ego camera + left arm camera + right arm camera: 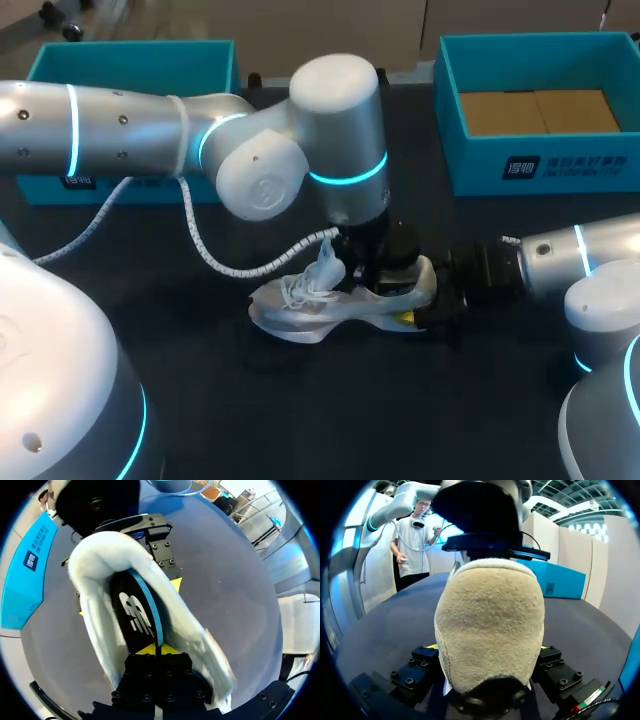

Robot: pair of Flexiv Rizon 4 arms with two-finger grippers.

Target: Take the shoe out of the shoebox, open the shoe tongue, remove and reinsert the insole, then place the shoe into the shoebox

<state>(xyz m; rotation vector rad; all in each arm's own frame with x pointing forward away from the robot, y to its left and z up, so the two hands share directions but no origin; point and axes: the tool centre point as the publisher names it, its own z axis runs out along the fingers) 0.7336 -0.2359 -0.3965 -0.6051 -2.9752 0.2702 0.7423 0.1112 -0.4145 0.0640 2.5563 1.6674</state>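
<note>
R gripper (487,655) clamps the shoe (330,300) heel. L gripper (157,649), narrow, pinches insole (132,615). Best slide insole slow, heel kept firm.

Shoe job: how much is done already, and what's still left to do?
Done: the shoe is out of the shoebox, lying on the table. In hand: the right gripper clamps its heel while the left gripper seems to pinch the insole inside. Left: finish the insole step, whichever half this is, then box the shoe.
</note>
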